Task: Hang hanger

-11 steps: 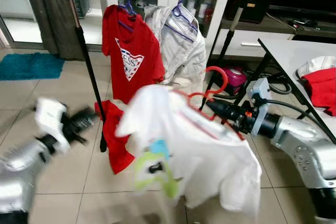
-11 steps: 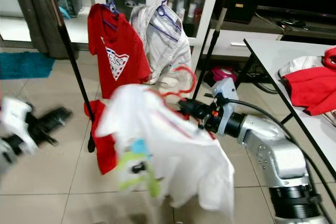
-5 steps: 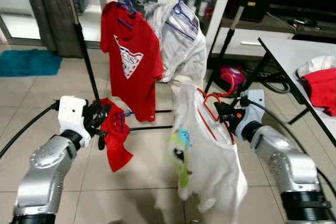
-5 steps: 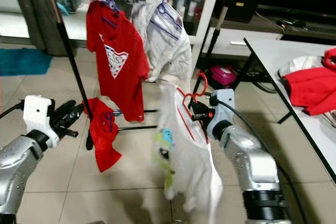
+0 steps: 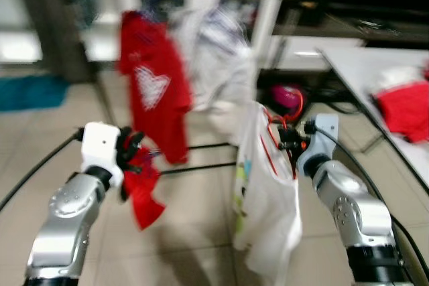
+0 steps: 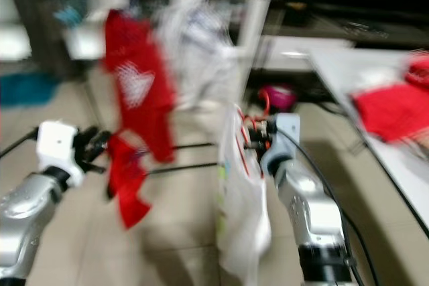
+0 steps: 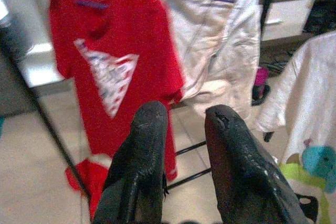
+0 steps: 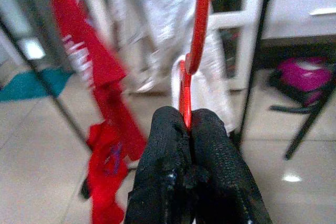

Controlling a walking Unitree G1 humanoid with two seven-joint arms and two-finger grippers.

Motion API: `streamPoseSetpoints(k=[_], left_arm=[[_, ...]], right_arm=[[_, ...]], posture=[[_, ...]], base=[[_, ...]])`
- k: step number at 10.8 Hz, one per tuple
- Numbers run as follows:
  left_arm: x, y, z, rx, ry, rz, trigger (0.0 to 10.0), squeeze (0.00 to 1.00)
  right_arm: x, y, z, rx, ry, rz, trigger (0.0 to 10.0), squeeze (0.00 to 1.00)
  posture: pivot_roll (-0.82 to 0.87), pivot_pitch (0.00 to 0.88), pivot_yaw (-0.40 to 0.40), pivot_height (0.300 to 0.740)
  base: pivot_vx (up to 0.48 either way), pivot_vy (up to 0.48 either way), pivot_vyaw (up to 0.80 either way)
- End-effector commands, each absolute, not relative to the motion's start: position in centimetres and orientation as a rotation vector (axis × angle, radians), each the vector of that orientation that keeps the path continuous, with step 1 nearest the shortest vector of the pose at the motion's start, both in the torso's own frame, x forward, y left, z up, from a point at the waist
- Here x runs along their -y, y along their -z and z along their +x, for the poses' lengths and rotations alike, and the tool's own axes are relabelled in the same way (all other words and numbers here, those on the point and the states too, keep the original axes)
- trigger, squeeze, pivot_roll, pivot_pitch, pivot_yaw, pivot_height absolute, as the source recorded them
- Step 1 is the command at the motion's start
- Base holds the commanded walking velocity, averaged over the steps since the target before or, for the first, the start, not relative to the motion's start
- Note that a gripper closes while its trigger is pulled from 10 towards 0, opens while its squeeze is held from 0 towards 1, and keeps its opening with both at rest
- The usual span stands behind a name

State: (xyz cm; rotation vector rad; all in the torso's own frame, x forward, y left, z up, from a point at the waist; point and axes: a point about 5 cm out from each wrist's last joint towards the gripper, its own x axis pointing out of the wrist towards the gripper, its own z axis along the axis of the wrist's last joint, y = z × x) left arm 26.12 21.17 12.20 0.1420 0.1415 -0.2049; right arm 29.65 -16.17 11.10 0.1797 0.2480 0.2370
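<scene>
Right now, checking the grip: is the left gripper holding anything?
No, the left gripper's black fingers stand apart with nothing between them.

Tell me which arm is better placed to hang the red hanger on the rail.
The right: the right gripper already pinches the red hanger carrying the white shirt. The left gripper is open and empty.

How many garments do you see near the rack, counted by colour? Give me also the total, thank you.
Red garments: 3, the red T-shirt on the rail, a small red garment low by the rack, red clothing on the table.
White garments: 3, the white jacket on the rail, the white shirt on the red hanger held by the right claw, white clothing on the table.
Total: 6
</scene>
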Motion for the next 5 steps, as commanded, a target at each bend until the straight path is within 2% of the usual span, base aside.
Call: streamPoseSetpoints(k=[1,5], left_arm=[[-20.28,-12.39,26.27,-0.131,0.230,0.145,10.0,0.00],[-20.06,-12.57,26.51,-0.130,0.231,0.152,10.0,0.00]], right_arm=[[17.31,-11.30,29.80,-0.232,-0.186,0.165,10.0,0.00],[16.97,-11.33,29.83,-0.190,-0.160,0.141,10.0,0.00]], posture=[[-0.02,0.000,-0.079,0.740],[-0.01,0.000,-0.062,0.740]], base=[[0.398,0.000,-0.48],[0.403,0.000,0.00]])
